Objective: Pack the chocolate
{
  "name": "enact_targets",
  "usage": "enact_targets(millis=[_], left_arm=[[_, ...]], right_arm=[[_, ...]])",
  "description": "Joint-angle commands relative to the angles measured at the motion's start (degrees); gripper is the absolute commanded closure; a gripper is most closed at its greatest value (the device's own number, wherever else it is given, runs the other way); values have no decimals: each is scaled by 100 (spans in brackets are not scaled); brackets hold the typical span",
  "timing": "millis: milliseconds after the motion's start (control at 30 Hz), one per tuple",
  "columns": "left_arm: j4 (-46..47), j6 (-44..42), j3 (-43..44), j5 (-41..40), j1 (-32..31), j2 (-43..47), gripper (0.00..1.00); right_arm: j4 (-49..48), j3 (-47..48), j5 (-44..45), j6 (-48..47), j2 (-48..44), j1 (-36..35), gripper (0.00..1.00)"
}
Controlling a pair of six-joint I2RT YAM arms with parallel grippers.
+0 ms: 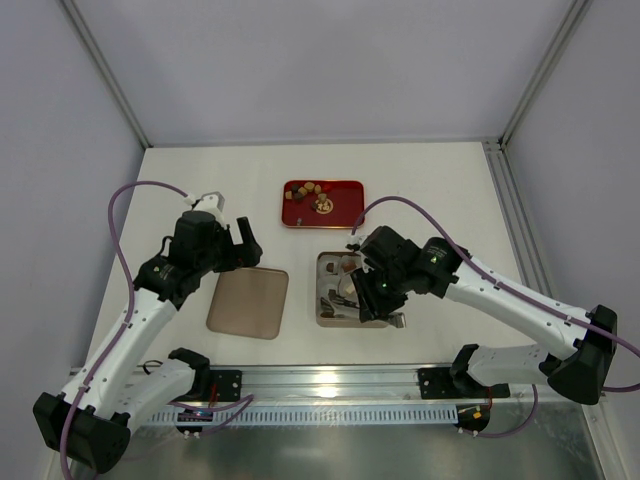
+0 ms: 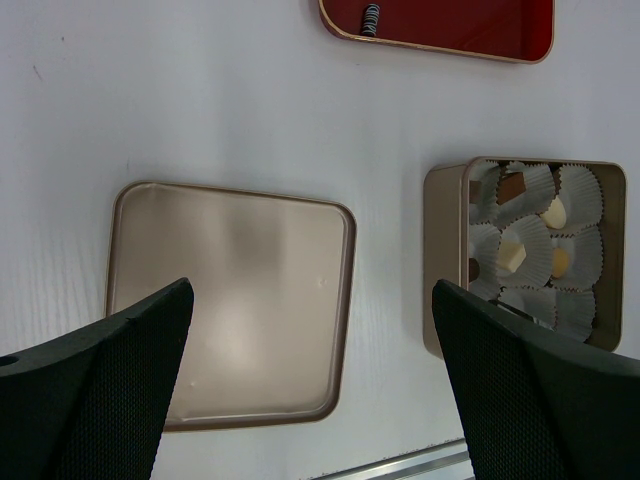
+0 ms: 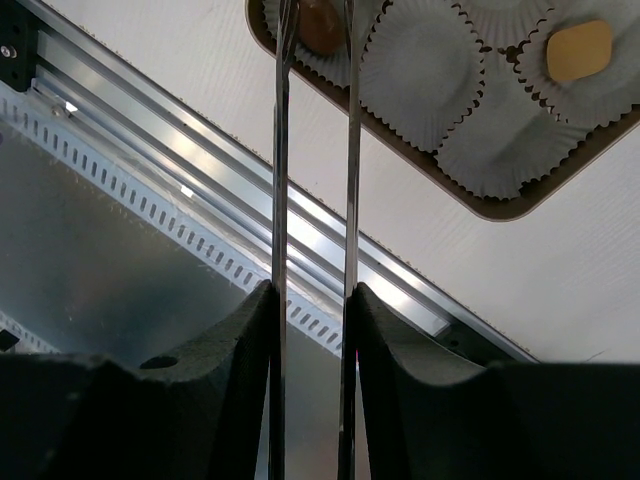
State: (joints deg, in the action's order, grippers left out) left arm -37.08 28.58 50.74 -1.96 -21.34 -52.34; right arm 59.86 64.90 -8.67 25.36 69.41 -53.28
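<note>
A tan box (image 1: 326,300) lined with white paper cups (image 3: 420,70) holds some chocolate: a brown piece (image 2: 512,186), cream pieces (image 2: 512,255) and a tan square (image 3: 579,50). More chocolate (image 1: 308,190) lies in the red tray (image 1: 345,215). My right gripper (image 3: 312,292) is shut on metal tongs (image 3: 349,150). Their two blades straddle a round brown chocolate (image 3: 320,25) in a corner cup; the tips run out of view. In the top view that gripper (image 1: 362,285) hangs over the box. My left gripper (image 2: 311,290) is open and holds nothing, above the box lid (image 2: 230,300).
The tan lid (image 1: 248,302) lies flat left of the box. A metal rail (image 3: 200,160) runs along the table's near edge, just below the box. A striped black-and-white thing (image 2: 371,18) lies in the red tray. Frame posts stand at the back corners.
</note>
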Motion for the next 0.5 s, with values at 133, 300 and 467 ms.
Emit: enact_targets(millis=[133, 300, 467], left_arm=[[113, 60, 6, -103, 16, 83, 0], [113, 60, 15, -94, 16, 74, 0], [113, 60, 15, -86, 16, 118, 0]], right_arm=[[228, 408, 383, -93, -103, 36, 61], [290, 698, 410, -163, -147, 308, 61], [202, 909, 287, -549, -77, 1203, 61]])
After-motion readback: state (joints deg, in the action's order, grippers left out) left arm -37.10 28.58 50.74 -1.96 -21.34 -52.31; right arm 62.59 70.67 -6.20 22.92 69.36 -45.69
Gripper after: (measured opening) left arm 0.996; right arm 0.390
